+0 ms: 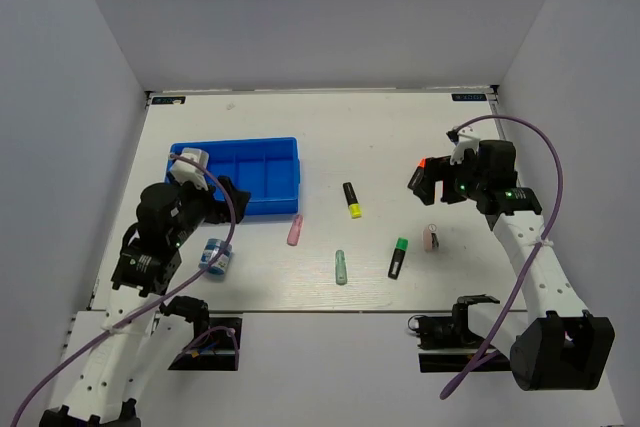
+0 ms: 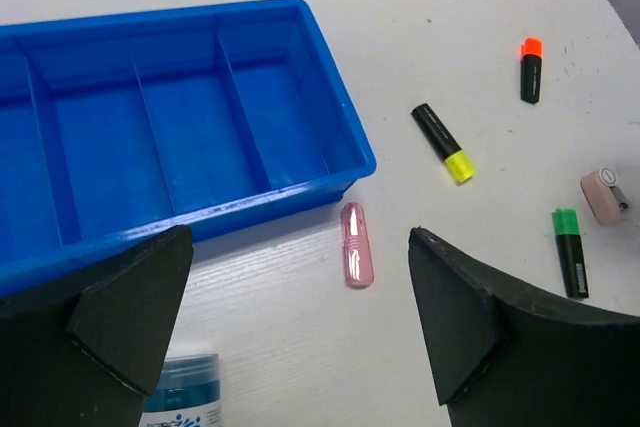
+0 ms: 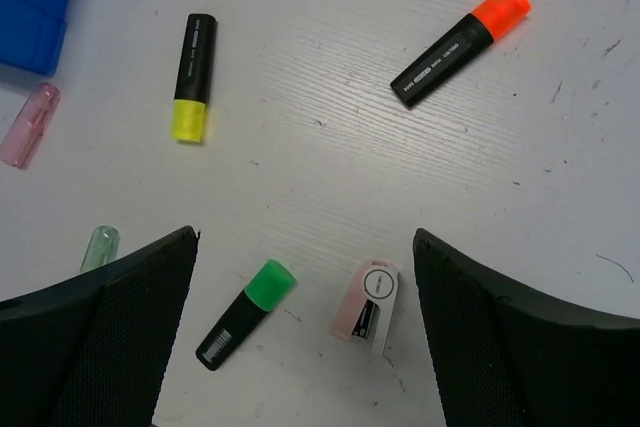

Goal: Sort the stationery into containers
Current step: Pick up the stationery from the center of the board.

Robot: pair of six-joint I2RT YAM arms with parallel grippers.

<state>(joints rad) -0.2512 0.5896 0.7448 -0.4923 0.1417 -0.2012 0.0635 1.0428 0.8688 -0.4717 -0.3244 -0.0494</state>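
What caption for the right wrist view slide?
Right arm's open fingers above the orange-capped highlighter, yellow-capped highlighter and green-capped highlighter lying loose on the table.

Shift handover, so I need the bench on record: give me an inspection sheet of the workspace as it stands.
surface: white table, faint scuffs
job's things: blue tray, visible compartments empty; loose on the table: yellow highlighter, green highlighter, orange highlighter, pink stick, mint stick, pink-white case, blue-white cylinder
clutter: nothing seen
tools: left tool and right tool open, holding nothing
cables: purple cable looping off each arm
surroundings: plain grey walls on three sides
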